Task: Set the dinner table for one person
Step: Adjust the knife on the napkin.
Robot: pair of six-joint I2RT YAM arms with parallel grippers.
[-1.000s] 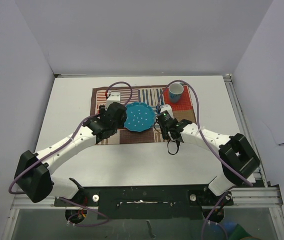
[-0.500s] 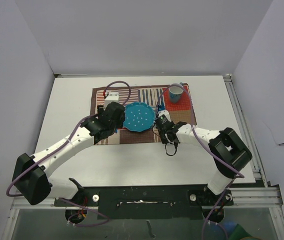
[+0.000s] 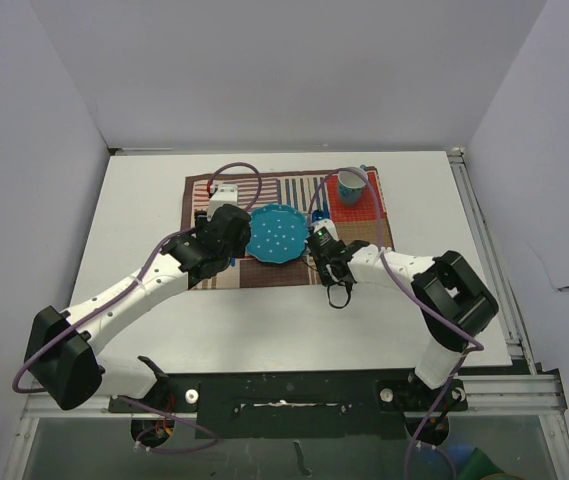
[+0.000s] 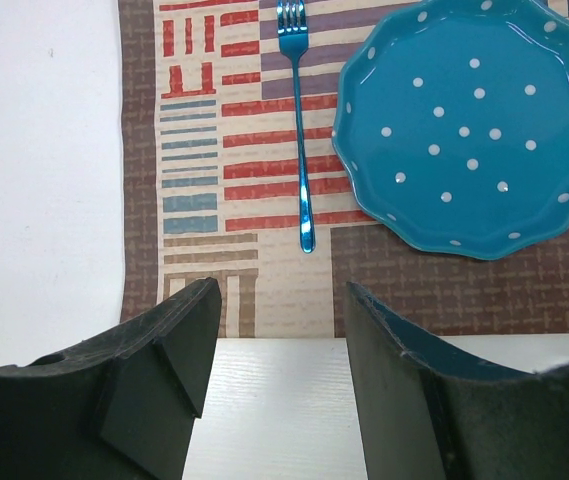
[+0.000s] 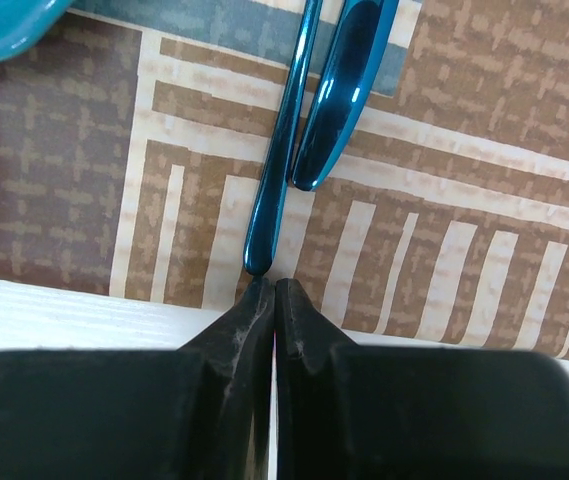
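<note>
Table (image 3: 144,310) looks nearly set: right gripper (image 5: 274,290), jaws pressed together, should nudge the blue handles (image 5: 347,100) gently parallel; left gripper (image 4: 279,295) gapes.

White rectangular table (image 3: 134,210), flat top, with aluminium rails (image 3: 471,215) along the right and near edges. One striped patchwork cloth mat (image 3: 289,190) lies directly on it, in the far half, roughly centred left to right and well apart from both side edges. The mat has a brown woven border, blocks of red, blue and tan stripes, and a red patch at the far right corner. Its near edge lies straight and flat on the white top in both wrist views. The far edge looks slightly wavy, possibly not fully flat, but it is too small to tell. White top shows around the mat on all four sides.
</note>
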